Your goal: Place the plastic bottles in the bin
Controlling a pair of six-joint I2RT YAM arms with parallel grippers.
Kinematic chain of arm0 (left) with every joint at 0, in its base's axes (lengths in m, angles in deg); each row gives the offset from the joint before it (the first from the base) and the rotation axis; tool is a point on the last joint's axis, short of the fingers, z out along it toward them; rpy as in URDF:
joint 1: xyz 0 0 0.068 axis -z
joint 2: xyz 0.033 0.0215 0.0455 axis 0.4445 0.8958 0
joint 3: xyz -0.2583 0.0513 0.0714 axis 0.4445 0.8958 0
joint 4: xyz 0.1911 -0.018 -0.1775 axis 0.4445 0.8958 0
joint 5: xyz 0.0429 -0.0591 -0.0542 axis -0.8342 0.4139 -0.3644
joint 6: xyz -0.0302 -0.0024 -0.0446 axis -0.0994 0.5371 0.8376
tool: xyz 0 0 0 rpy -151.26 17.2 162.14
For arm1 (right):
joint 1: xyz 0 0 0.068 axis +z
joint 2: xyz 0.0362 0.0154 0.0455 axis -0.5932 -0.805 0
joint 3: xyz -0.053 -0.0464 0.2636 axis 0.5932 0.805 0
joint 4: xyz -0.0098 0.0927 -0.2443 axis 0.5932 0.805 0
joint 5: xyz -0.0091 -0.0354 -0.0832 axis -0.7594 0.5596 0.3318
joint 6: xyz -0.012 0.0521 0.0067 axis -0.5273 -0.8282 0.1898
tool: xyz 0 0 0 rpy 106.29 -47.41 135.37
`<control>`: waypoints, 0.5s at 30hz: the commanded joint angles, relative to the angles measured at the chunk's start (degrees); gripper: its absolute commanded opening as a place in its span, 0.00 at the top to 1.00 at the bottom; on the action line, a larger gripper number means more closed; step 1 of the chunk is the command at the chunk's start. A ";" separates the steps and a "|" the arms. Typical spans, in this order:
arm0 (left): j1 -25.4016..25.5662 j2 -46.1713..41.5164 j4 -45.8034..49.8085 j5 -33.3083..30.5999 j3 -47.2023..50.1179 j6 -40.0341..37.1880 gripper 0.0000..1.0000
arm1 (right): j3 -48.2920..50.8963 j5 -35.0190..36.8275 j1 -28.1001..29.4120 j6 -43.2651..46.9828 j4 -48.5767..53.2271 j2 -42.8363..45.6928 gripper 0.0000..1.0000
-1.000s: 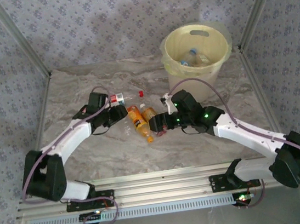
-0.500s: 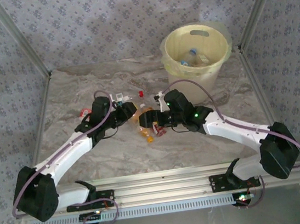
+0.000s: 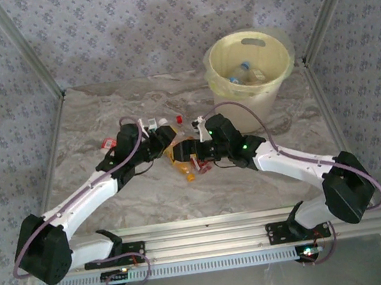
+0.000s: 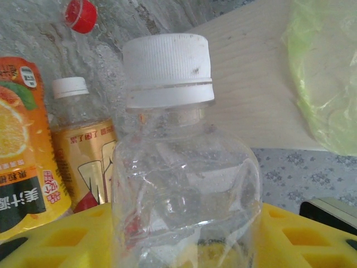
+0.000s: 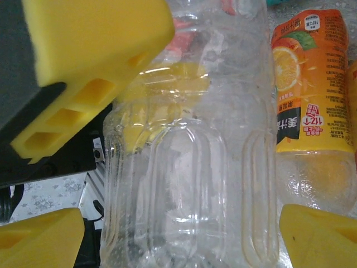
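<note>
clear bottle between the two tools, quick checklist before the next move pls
1. Grip: left tool shut on the clear bottle: ok.
2. Receiver: right tool open, pads either side of that bottle, not touching: ok.
3. Lid: white cap on: ok.
4. Room: bin holds only a few bottles at its bottom: ok.
5. Bottle lifted off the table: ok.
6. All bottles binned: not ok, orange-label bottle lies on the table.
</note>
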 commanded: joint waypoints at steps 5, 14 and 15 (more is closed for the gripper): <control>0.73 -0.33 -4.80 1.55 0.24 2.47 0.44 | 1.25 -0.28 0.04 -1.10 -2.84 -0.12 0.19; 0.72 0.16 -6.45 2.49 0.72 3.26 0.35 | 2.12 0.53 -0.34 0.54 -1.07 2.30 0.39; 0.72 0.07 -6.43 2.50 0.69 3.27 0.32 | 2.23 0.84 -0.57 1.04 -0.15 3.11 0.41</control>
